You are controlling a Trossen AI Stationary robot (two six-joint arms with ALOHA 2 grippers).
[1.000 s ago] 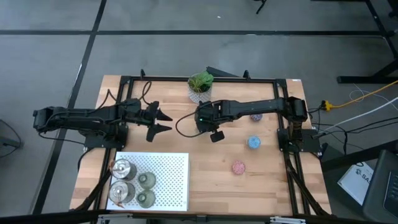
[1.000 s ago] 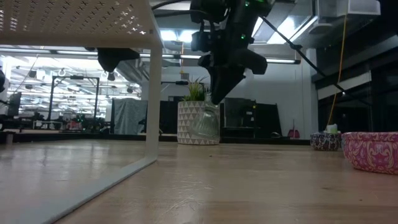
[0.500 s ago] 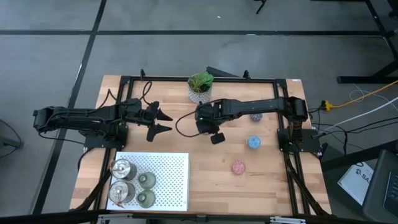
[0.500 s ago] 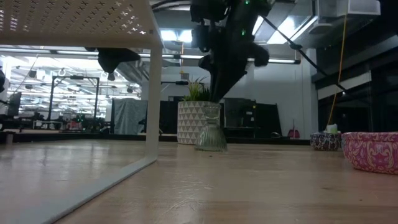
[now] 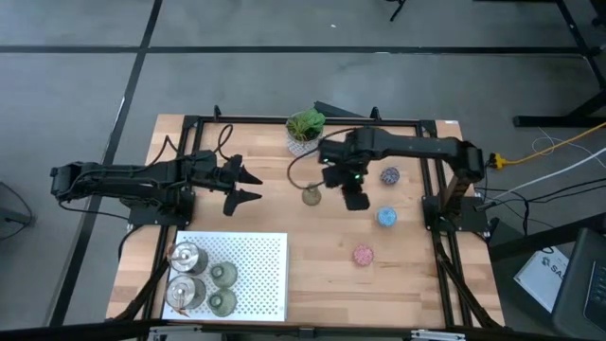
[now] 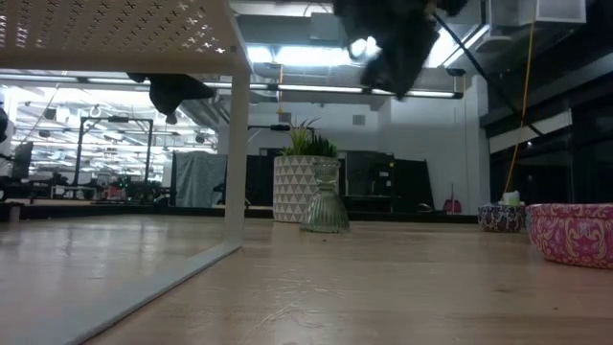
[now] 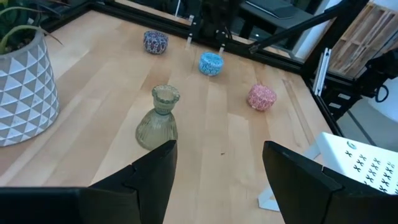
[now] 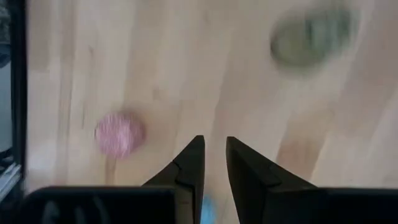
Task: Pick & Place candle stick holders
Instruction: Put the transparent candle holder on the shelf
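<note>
Olive holder (image 5: pixel 311 196) upright on table (image 5: pixel 417 275), mouth up, axis vertical.
Right gripper (image 5: pixel 355 200) nearly closed, empty, beside it; left gripper (image 5: pixel 248 186) spread wide, empty.

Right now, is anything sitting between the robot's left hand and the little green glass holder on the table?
No, nothing visible is. The left hand is open and points across bare wood at the olive-grey ribbed glass holder, which stands upright. The plant in the white patterned pot is off to the side, not in between.
</note>
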